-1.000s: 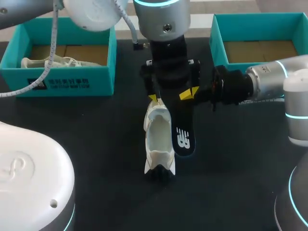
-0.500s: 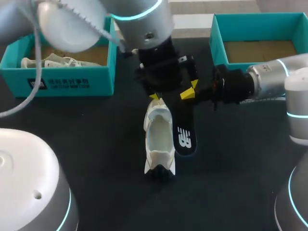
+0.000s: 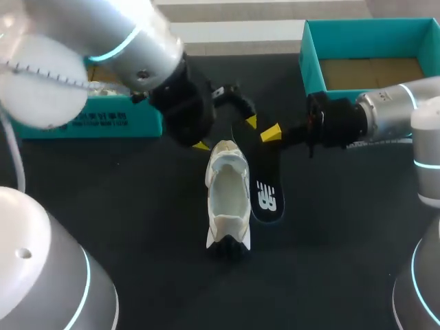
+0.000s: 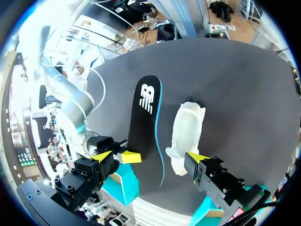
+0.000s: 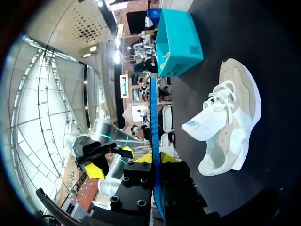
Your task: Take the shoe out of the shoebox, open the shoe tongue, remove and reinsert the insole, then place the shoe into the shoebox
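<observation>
A white shoe (image 3: pixel 227 199) lies on the black table (image 3: pixel 137 206), its opening facing up. A black insole (image 3: pixel 267 196) slants down along the shoe's right side, and my right gripper (image 3: pixel 271 133) is shut on its far end. In the right wrist view the insole (image 5: pixel 154 117) runs edge-on between the gripper's (image 5: pixel 155 157) yellow tips, with the shoe (image 5: pixel 230 122) ahead on the table. My left gripper (image 3: pixel 227 134) hangs open just behind the shoe's far end, holding nothing. In its own view the gripper (image 4: pixel 148 157) stands wide over the shoe (image 4: pixel 186 132) and insole (image 4: pixel 143 113).
A teal shoebox (image 3: pixel 103 117) at the back left holds another pale shoe (image 3: pixel 96 88). A second teal shoebox (image 3: pixel 309 55) stands at the back right, behind my right arm. Bare table lies in front of the shoe.
My left arm has tilted, its open gripper turning but staying near the shoe's far end. The right gripper has stayed in place with the insole.
</observation>
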`<state>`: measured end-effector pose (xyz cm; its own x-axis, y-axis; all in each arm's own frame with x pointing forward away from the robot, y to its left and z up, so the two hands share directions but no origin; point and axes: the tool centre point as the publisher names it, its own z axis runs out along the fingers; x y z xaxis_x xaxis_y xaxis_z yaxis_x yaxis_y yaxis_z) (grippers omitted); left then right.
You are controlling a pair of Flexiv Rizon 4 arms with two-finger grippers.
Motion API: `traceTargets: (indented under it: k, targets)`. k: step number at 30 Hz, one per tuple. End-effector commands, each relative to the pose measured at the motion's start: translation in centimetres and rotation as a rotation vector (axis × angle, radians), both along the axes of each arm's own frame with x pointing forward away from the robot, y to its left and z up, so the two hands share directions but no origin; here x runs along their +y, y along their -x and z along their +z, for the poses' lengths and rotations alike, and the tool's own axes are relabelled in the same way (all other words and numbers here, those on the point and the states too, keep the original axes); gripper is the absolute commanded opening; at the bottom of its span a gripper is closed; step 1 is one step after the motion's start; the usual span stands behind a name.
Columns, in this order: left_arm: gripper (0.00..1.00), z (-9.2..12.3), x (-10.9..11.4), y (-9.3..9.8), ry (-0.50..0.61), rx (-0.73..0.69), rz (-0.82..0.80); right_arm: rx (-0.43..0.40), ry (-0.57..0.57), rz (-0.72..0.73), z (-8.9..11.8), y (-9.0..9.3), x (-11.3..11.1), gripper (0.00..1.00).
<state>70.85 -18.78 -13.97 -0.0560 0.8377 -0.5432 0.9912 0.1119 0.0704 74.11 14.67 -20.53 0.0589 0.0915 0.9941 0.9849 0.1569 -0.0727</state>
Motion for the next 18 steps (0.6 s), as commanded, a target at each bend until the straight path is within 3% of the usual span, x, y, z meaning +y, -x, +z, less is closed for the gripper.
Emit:
traceTargets:
  k: [1, 6, 18]
  targets:
    - [1.00, -2.13, 3.24, 0.78, 0.719, -0.127, -0.114, 0.001, 0.008, -0.004, 0.21, 0.25, 0.05, 0.00]
    - [1.00, -2.81, 3.79, 0.46, 0.793, -0.154, -0.132, 0.004, 0.009, -0.004, 0.34, 0.37, 0.11, 0.00]
    - [1.00, -2.91, 3.80, 0.15, 0.780, -0.135, -0.131, 0.011, 0.002, -0.015, -0.02, 0.80, 0.21, 0.00]
